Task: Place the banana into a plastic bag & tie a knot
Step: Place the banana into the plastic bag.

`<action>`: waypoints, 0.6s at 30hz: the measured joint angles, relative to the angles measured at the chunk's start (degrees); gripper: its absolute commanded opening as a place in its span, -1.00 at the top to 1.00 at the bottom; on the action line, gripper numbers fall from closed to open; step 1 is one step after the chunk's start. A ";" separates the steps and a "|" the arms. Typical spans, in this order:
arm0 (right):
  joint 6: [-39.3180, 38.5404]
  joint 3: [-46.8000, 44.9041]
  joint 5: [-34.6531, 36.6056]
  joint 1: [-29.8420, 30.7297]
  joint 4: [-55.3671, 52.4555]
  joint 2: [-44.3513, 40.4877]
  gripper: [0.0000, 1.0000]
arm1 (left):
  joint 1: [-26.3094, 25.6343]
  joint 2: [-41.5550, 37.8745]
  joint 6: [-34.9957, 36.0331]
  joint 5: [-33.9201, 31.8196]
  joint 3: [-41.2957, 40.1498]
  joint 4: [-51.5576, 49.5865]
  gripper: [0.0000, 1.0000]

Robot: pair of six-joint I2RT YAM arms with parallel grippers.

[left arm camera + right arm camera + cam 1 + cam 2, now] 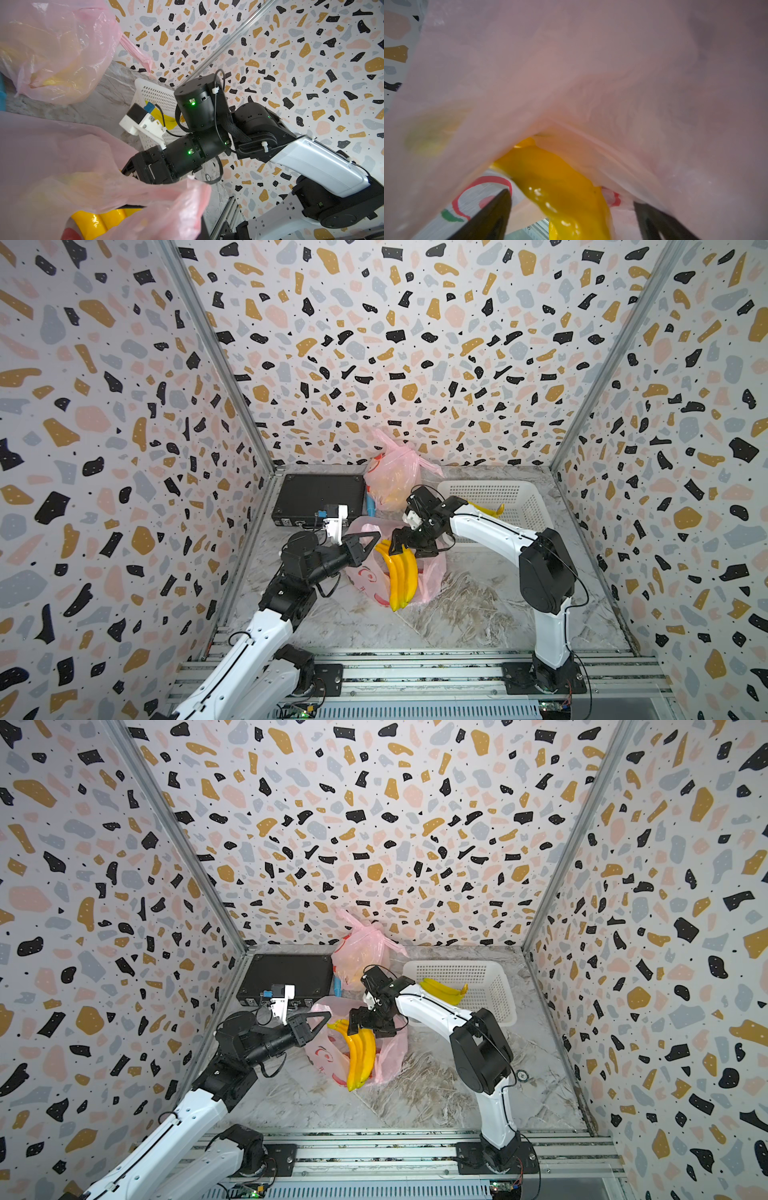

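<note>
1. I am looking down into a booth with speckled terrazzo-pattern walls and a marble-look table (478,614). Two white and black arms reach in from the near edge.
2. A pink, see-through plastic bag (430,583) lies crumpled in the middle of the table, its mouth towards the near edge.
3. A yellow banana bunch (400,578) lies lengthwise on the bag's lower sheet, inside the opened mouth. From above most of its yellow shows uncovered. I cannot tell how deep in the bag it sits.
4. The left gripper (371,540) comes in from the left at the bag's raised rim. Its jaws are together, and the pink film looks pinched at their tip.
5. The right gripper (409,549) hangs over the bunch's stem end. In the right wrist view its two black fingers (492,214) stand wide apart with the banana between them, not clamped on it. Pink film arches over that camera.
6. At the back wall a second pink bag (390,479) stands knotted, with something yellow inside.
7. Just to its right sits a white slotted basket (519,493) holding another banana (488,510).
8. To the left of the knotted bag lies a flat black case (320,493).
</note>
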 measured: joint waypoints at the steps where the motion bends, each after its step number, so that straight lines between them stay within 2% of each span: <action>1: -0.33 0.04 0.76 -0.02 0.00 -0.59 -0.99 | -0.04 -0.42 0.04 -1.03 0.00 -0.98 1.00; 5: -3.56 -2.05 5.51 -0.02 -0.20 -6.19 -0.99 | -0.04 -1.05 0.07 -5.16 0.07 -4.50 1.00; 8: -7.37 -7.28 9.16 -0.02 0.63 -15.06 -0.99 | -0.04 -1.05 0.07 -7.87 0.07 -6.54 1.00; 12: -13.46 -18.23 12.15 -0.02 4.24 -29.35 -0.98 | -0.04 -0.87 0.11 -10.27 0.26 -8.31 1.00; 14: -16.04 -23.69 12.50 0.20 5.66 -34.93 -0.91 | -0.04 -0.61 0.17 -11.08 0.42 -8.68 1.00; 18: -21.57 -35.54 16.70 5.66 11.32 -42.45 -0.95 | -0.04 0.46 0.46 -12.09 1.07 -9.09 1.00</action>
